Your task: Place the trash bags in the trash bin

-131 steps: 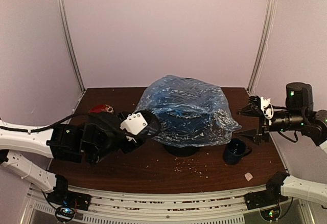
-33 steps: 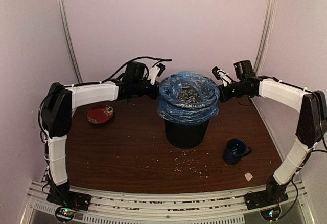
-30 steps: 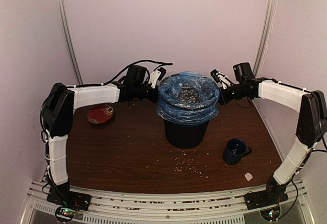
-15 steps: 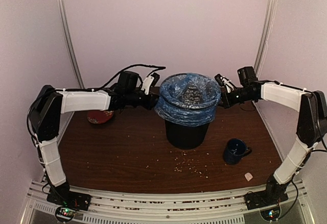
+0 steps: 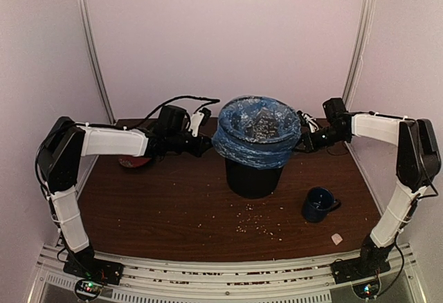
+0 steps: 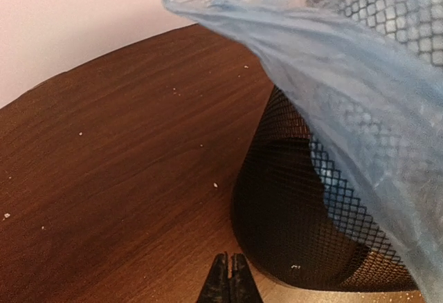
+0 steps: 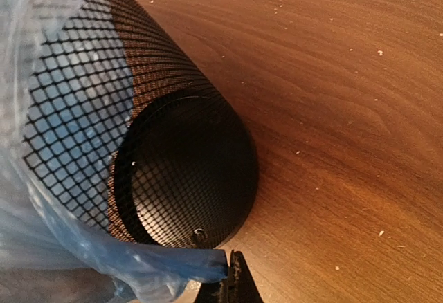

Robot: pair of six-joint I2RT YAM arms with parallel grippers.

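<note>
The black wire-mesh trash bin (image 5: 252, 175) stands upright mid-table. The light-blue trash bag (image 5: 256, 137) lines it, with its hem folded down over the rim. My left gripper (image 5: 206, 144) hangs just left of the bin, below the hem. In the left wrist view that gripper (image 6: 229, 275) is shut and empty, with the bag (image 6: 332, 61) well above it and the bin (image 6: 297, 227) beside it. My right gripper (image 5: 303, 144) sits at the bin's right side. In the right wrist view it (image 7: 235, 275) is shut, and a taut rolled edge of the bag (image 7: 173, 261) ends at its tips, against the mesh (image 7: 138, 109).
A dark blue mug (image 5: 318, 205) stands front right of the bin. A red dish (image 5: 131, 159) lies at the left, partly under my left arm. Crumbs (image 5: 256, 223) are scattered in front of the bin, and a small pale scrap (image 5: 337, 239) lies near the right front edge.
Both grippers have dropped from rim height to beside the bin's upper wall. The bag's hem is now folded down over the rim. The left arm has moved slightly back and to the right.
</note>
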